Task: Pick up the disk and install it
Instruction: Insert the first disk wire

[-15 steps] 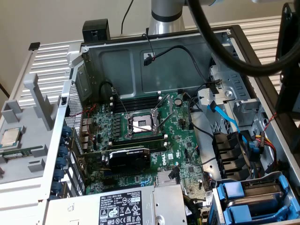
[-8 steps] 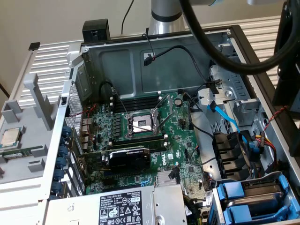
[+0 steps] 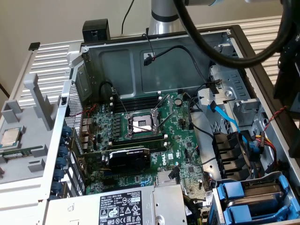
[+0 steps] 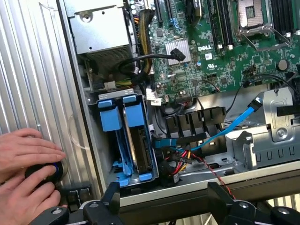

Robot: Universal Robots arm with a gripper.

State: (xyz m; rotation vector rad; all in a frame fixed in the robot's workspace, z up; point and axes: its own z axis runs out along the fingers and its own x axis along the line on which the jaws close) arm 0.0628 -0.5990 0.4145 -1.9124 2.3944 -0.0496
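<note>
The disk (image 4: 140,151) stands on edge inside the drive cage (image 4: 108,173) of the open computer case, framed by its bright blue carrier (image 4: 133,115). A second blue carrier front (image 4: 110,118) sits beside it. In the exterior view the cage with the blue carriers (image 3: 234,192) is at the case's near corner on the exterior view's right. My gripper (image 4: 164,197) hovers just outside the case wall in front of the cage. Its two black fingers (image 4: 112,191) are spread wide, open, with nothing between them.
A person's hands (image 4: 28,161) rest on a small black and blue object on the ribbed table beside the case. Inside lie the motherboard (image 3: 140,136), the grey power-supply box (image 3: 126,206), a blue cable (image 4: 225,132) and loose wires. A processor chip (image 3: 11,137) sits on the grey fixture.
</note>
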